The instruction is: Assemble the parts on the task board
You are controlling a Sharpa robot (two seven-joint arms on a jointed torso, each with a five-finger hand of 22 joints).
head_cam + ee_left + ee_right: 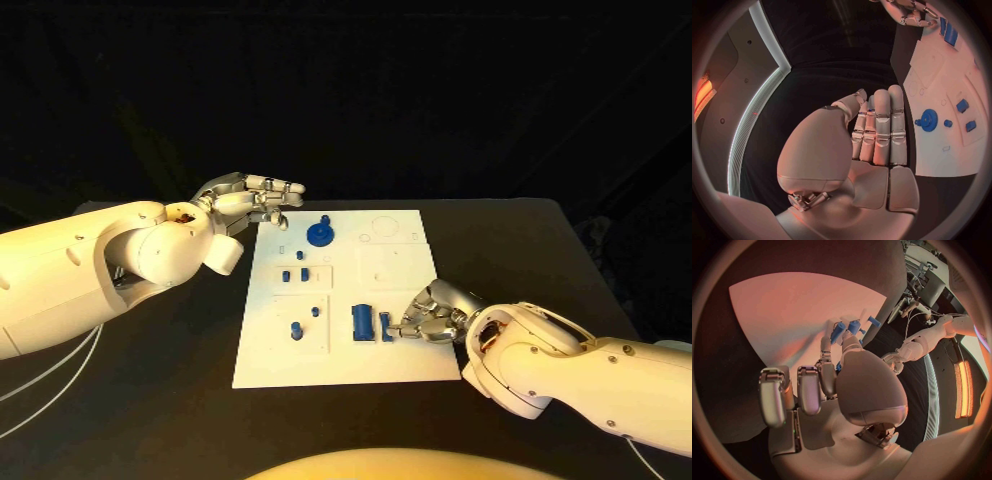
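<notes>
Black table carries the white task board (pixel 411 370) — right hand (pixel 430 314) pinches a small blue part (pixel 388 326), seating likely next; left hand (pixel 248 200) hovers empty, fingers together.

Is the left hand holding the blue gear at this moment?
No, in the left wrist view the left hand holds nothing, and the blue gear lies apart from it on the task board.

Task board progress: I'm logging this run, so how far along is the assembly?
Early to midway, as far as I can tell. Done: a blue gear sits near the far end of the task board, with small blue pieces mid-board. In hand: the right hand works at the blue blocks at the near end; whether it grips one is unclear. Left: several white recesses look unfilled. The left hand holds nothing.
</notes>
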